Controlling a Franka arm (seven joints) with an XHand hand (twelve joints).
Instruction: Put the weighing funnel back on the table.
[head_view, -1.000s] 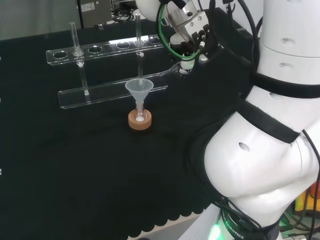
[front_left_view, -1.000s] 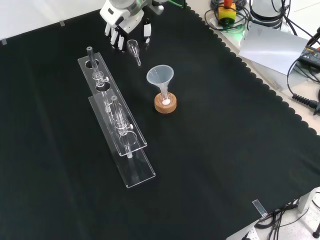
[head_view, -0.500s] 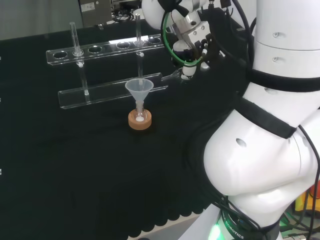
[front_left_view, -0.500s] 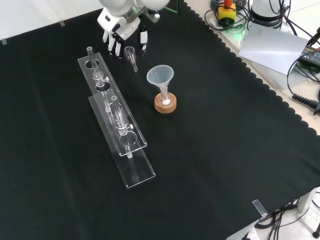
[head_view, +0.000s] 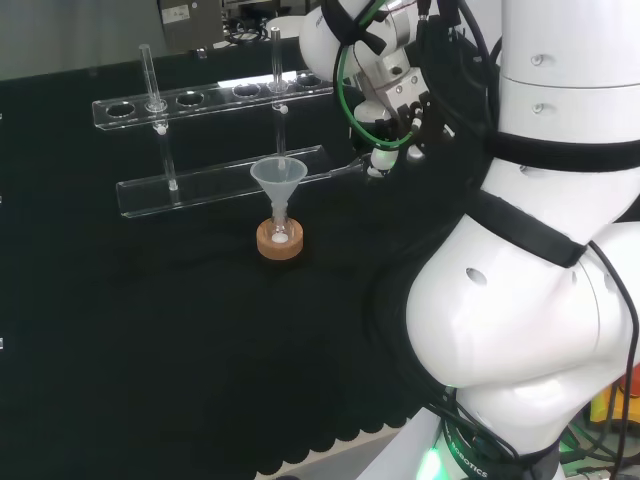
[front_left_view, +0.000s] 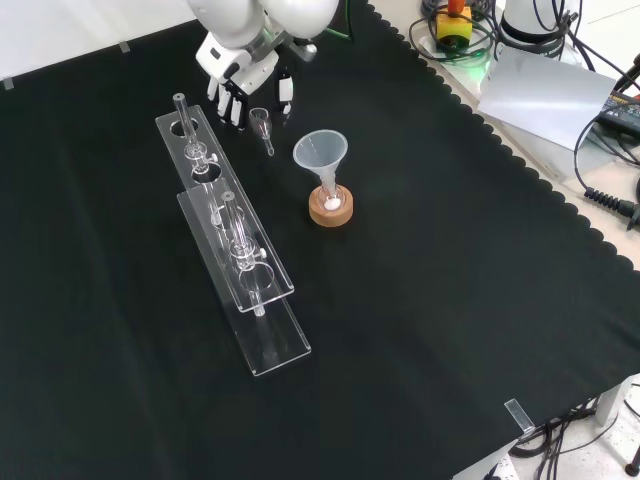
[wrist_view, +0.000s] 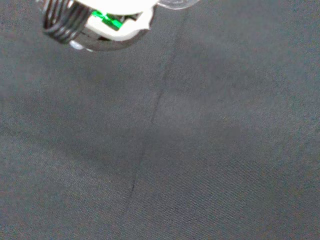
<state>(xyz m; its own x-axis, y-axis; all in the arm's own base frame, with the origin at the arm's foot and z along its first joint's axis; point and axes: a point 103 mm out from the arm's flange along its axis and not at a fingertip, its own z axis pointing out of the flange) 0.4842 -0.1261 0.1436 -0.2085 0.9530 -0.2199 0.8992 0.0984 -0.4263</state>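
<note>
Hand (front_left_view: 238, 75): front view, by the far end of the tube rack (front_left_view: 262, 290), fingers pointing down, pinching the weighing funnel (front_left_view: 262, 124)

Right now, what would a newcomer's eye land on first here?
The hand, at the front view's top, holds the small clear weighing funnel. Below and right of it, the funnel stands mouth up in a flask on a cork ring; a clear tube rack lies to their left.
</note>
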